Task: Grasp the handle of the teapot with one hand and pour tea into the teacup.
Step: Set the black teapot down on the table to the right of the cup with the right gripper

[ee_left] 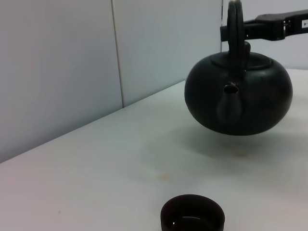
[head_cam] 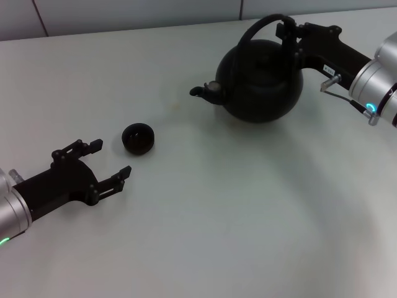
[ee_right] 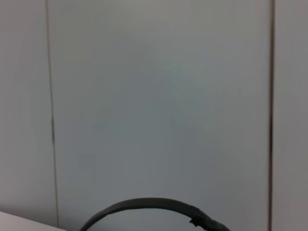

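Teapot (head_cam: 263,81): hangs below my right claw, clear of the table (head_cam: 217,236), its shadow showing beneath it in the left wrist view; spout (head_cam: 200,90) points toward my left side.
Handle (head_cam: 260,26): arched over the lid, its thicker end pinched in my right claw.
Right claw (head_cam: 290,32): closed tight on the handle.
Teacup (head_cam: 138,138): upright on the table, just ahead of my left claw, well apart from the teapot.
Left claw (head_cam: 110,162): low over the table, fingers spread wide, holding nothing.
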You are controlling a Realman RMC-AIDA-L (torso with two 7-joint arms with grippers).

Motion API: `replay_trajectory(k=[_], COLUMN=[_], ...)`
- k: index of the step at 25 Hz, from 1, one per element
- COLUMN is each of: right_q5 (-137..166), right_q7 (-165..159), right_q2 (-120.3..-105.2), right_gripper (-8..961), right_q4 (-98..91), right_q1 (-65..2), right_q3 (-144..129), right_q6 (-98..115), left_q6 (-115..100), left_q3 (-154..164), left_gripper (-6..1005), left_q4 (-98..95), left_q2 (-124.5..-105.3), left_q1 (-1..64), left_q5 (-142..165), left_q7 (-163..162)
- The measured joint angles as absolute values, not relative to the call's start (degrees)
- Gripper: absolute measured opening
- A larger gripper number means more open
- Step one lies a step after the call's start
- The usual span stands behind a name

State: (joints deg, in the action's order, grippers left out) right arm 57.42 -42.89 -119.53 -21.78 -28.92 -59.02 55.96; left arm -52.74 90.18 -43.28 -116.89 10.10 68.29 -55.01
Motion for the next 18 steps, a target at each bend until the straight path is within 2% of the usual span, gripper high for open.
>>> replay_trajectory(k=[18], right_q5=[57.38], right_q7=[-39.8], right_q2=[-119.35], right_gripper=[91], right_q4=[-18.57], right_q1=[-28.87], right_q3=[-57.15], right_q6=[55.29], left_q6=[-52.42], left_q3=[90.08], left_gripper=[791], left_q4=[-43.24], left_q2=[-117.41], left_q1=[10.45], left_q5=[69.51], left_q7=[-54.93])
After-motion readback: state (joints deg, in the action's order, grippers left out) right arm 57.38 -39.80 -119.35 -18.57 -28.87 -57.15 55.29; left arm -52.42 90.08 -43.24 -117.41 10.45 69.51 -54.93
